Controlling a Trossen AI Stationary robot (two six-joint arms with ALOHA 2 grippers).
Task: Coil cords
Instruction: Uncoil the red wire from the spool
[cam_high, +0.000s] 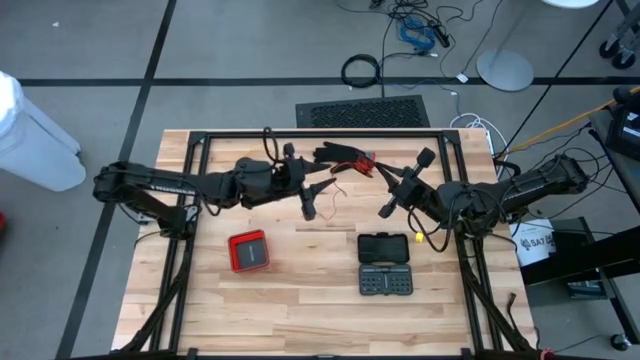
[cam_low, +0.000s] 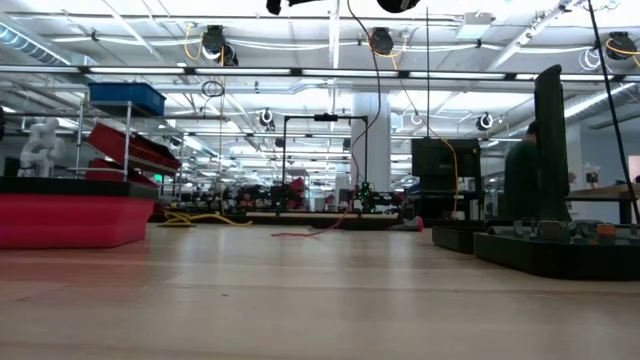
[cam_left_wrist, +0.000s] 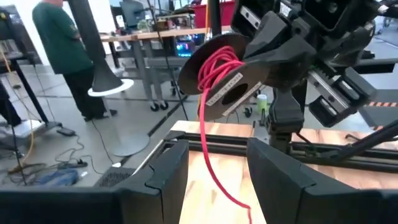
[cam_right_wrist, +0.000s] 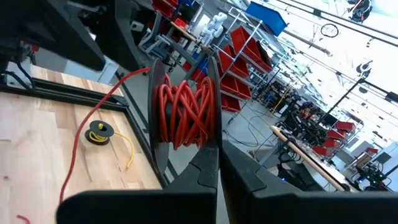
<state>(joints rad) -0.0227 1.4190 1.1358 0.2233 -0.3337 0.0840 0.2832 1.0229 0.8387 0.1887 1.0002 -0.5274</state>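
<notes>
A black spool (cam_left_wrist: 227, 74) wound with red cord (cam_right_wrist: 183, 112) hangs above the middle of the table, with my right gripper (cam_right_wrist: 217, 163) shut on it. From the spool a loose red strand (cam_left_wrist: 208, 149) drops toward the table. It passes between the open fingers of my left gripper (cam_left_wrist: 217, 180) without visibly touching them. In the high view my left gripper (cam_high: 325, 185) faces my right gripper (cam_high: 395, 187) across a short gap, both level. The strand's tail (cam_high: 337, 197) lies on the wood. My right gripper pinches the rim of one black flange (cam_right_wrist: 213, 144) of the spool between its two shut fingers. The fingers are level and come from the table's right side. The spool is lifted clear of the table, its wound red cord just beyond the fingertips.
A small black spool (cam_high: 418, 238) with yellow cord lies beneath the left arm. An open black bit case (cam_high: 384, 262) and a red box (cam_high: 248, 250) sit on the near half. A person (cam_left_wrist: 59, 37) stands beyond the table.
</notes>
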